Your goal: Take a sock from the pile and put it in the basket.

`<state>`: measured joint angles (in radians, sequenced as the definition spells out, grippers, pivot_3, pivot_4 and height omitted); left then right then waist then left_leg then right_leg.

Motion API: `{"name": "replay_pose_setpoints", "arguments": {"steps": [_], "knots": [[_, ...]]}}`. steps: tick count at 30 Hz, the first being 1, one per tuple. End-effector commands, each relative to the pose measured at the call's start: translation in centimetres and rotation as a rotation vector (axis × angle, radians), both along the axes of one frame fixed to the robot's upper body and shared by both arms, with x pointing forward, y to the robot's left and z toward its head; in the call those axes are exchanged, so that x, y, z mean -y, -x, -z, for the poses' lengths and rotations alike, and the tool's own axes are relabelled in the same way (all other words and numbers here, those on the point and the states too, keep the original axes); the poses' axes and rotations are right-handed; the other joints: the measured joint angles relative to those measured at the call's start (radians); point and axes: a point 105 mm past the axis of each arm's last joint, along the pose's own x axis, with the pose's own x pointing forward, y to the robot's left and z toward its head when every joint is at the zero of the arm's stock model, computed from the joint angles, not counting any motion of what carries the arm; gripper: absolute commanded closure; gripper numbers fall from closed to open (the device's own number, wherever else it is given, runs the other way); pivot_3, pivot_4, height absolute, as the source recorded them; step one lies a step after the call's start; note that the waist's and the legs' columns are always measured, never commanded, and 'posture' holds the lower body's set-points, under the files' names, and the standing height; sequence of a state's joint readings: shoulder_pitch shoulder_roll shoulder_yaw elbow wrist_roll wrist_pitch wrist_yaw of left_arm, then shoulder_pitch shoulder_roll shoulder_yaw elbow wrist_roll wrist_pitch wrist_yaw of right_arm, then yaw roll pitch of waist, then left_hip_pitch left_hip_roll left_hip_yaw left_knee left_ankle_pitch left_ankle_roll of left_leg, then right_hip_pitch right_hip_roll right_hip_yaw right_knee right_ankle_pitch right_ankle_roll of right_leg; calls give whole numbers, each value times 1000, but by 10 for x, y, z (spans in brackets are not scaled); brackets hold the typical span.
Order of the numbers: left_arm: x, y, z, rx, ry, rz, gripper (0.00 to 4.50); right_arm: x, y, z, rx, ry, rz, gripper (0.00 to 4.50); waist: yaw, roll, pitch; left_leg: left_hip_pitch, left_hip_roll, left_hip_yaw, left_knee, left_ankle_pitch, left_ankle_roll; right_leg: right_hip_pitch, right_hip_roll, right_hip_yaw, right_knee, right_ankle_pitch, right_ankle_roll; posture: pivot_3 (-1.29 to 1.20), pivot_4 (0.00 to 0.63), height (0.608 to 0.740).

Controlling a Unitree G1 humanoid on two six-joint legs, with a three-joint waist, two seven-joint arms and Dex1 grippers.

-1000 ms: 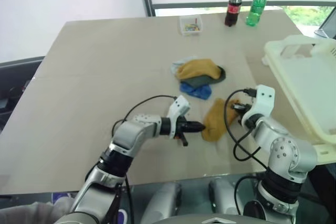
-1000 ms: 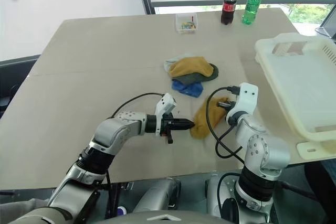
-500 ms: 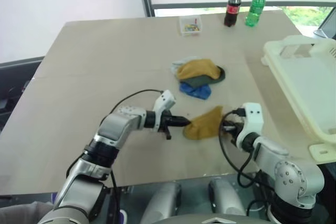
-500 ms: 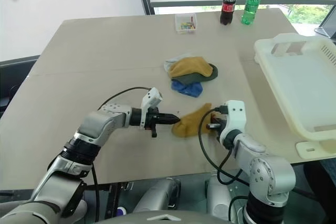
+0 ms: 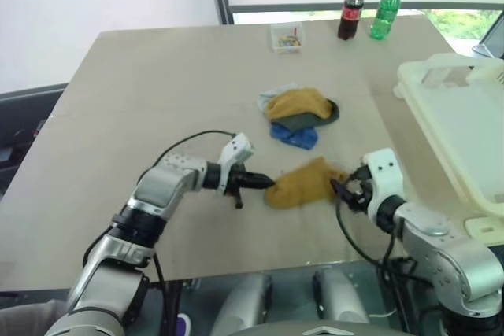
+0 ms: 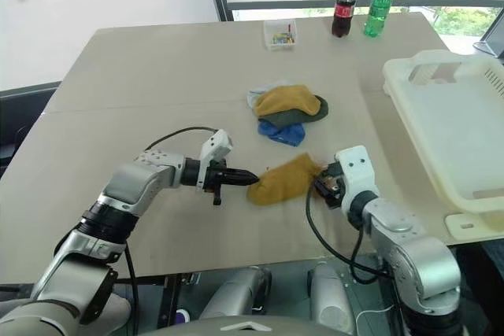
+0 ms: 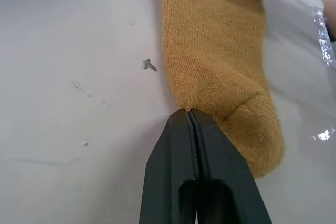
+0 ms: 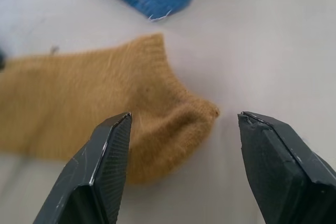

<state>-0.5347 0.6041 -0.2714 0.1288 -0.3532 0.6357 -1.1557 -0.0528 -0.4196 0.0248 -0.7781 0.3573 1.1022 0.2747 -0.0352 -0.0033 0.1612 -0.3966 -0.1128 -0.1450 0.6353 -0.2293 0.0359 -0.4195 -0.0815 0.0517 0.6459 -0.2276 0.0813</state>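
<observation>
A mustard-yellow sock [image 5: 303, 182] lies stretched flat on the table between my two grippers. My left gripper [image 5: 266, 182] is shut, its tips pinching the sock's edge [image 7: 187, 111]. At the sock's other end my right gripper [image 8: 181, 129] stands open, one finger on each side of the sock's end and apart from it. The pile [image 5: 298, 114] of yellow, green and blue socks lies farther back at mid-table. The cream-white basket [image 5: 417, 84] stands at the table's right side, beyond my right arm.
A small clear box [image 5: 286, 37], a cola bottle [image 5: 350, 10] and a green bottle [image 5: 385, 9] stand at the table's far edge. The front edge of the table runs just below both arms.
My right gripper has opened, let go of the yellow sock and drawn back. My left gripper has moved left, pulling the sock out flat.
</observation>
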Motion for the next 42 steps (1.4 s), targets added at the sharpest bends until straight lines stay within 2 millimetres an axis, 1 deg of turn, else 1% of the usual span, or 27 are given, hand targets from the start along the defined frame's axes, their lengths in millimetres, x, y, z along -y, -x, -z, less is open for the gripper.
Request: {"name": "replay_pose_setpoints", "arguments": {"steps": [1, 3, 5, 8, 11, 14, 17, 18, 19, 21, 22, 25, 26, 29, 33, 37, 39, 42], "knots": [[-7, -6, -9, 54, -6, 5, 4500, -8, -1, -17, 66, -8, -111, 1204, 0, 0, 0, 0, 0, 0, 0, 0, 0, 0, 0, 0, 0, 0, 0, 0, 150, 740], [-7, -6, -11, 70, -4, 17, 4500, -8, -7, -18, 61, -3, -135, 1204, -1, -1, 0, 0, 0, 0, 0, 0, 0, 0, 0, 0, 0, 0, 0, 0, 150, 740], [-7, -4, -13, 76, -1, 36, 4500, -10, -16, -15, 40, 1, -150, 1204, 0, -1, 0, 0, 0, 1, 1, 0, 0, 0, 0, 0, 0, 0, 0, 0, 150, 740], [-8, -4, -15, 89, -4, 52, 4500, -6, -31, -4, 4, 43, -156, 1204, 1, -2, 1, 0, 0, 0, 1, 0, 0, 0, 0, 0, 0, 0, 0, 0, 150, 740], [-10, -6, -18, 109, 1, 45, 4500, 0, -42, 3, -31, 65, -163, 1204, 5, -2, 1, -1, 0, 0, 1, 0, 0, 0, -1, 0, 0, 0, 0, 0, 150, 740], [-6, -2, -27, 89, 61, 42, 4500, 5, -44, 10, -83, 83, -179, 1204, 7, -2, 1, -2, 0, 0, 1, 0, 0, 0, -1, 0, -1, 0, 0, 0, 150, 740], [-3, 16, -35, 10, 142, 79, 4500, 3, -38, 14, -124, 86, -223, 1204, 7, -2, 1, -2, 0, 0, 1, 0, 0, 0, -1, -1, -1, 0, 0, 0, 150, 740], [-4, 21, -35, -3, 146, 83, 4500, 2, -37, 14, -127, 84, -227, 1204, 6, -2, 1, -2, 0, 0, 1, 0, 0, 0, -1, -1, -1, 0, 0, 0, 150, 740], [-4, 25, -34, -8, 145, 83, 4500, 2, -37, 14, -126, 84, -227, 1735, 4, -2, 1, -2, 0, 0, 1, 0, 0, 0, -1, -1, -1, 0, 0, 0, 150, 740], [-8, 26, -30, -16, 131, 27, 3940, -2, -35, 13, -128, 75, -237, 2496, 3, -2, 1, -1, 0, 0, 1, 0, 0, 0, -1, 0, -1, 0, 0, 0, 150, 740], [-11, 29, -28, -19, 124, 11, 3596, -3, -34, 13, -128, 72, -241, 3032, 3, -2, 1, -1, 0, 0, 1, 0, 0, 0, -1, 0, -1, 0, 0, 0, 150, 740], [-16, 30, -22, 3, 109, -56, 2172, -5, -34, 12, -126, 58, -234, 4460, 4, -3, 1, -1, 0, 0, 1, 0, 0, 0, -1, 0, 0, 0, 0, 0, 150, 740], [-17, 33, -22, -7, 112, -62, 1634, -6, -33, 11, -126, 53, -232, 4500, 4, -3, 1, -1, 0, -1, 1, 0, 0, 0, -3, 0, 0, 0, 0, 0, 150, 740], [-21, 38, -20, -32, 109, -88, 1634, -9, -29, 10, -127, 35, -223, 4500, 5, -3, 1, -1, 0, 0, 1, 0, 0, 0, -4, -1, 0, 0, 0, 0, 150, 740], [-22, 49, -6, -75, 95, -138, 1634, -16, -22, 9, -132, -2, -189, 4500, 5, -2, 1, -1, 1, 0, 1, 0, 0, 0, -4, 0, -1, 0, 0, 0, 150, 740], [-11, 50, 12, -112, 89, -207, 1634, -23, -16, 8, -135, -38, -154, 4500, 20, -2, 0, -1, 0, 0, 1, 0, 0, 1, -4, 0, -1, 0, 0, 0, 150, 740], [-8, 48, 16, -112, 80, -223, 1634, -24, -15, 8, -137, -44, -145, 4500, 26, -2, 0, 0, 0, 0, 1, 0, 0, 1, -4, -1, 0, 0, 0, 0, 150, 740], [-5, 43, 19, -107, 77, -236, 2419, -26, -12, 9, -140, -47, -136, 4500, 31, -2, -1, 1, -1, -1, 1, 0, 0, 2, -4, -2, 0, 0, 0, 0, 150, 740]]}}
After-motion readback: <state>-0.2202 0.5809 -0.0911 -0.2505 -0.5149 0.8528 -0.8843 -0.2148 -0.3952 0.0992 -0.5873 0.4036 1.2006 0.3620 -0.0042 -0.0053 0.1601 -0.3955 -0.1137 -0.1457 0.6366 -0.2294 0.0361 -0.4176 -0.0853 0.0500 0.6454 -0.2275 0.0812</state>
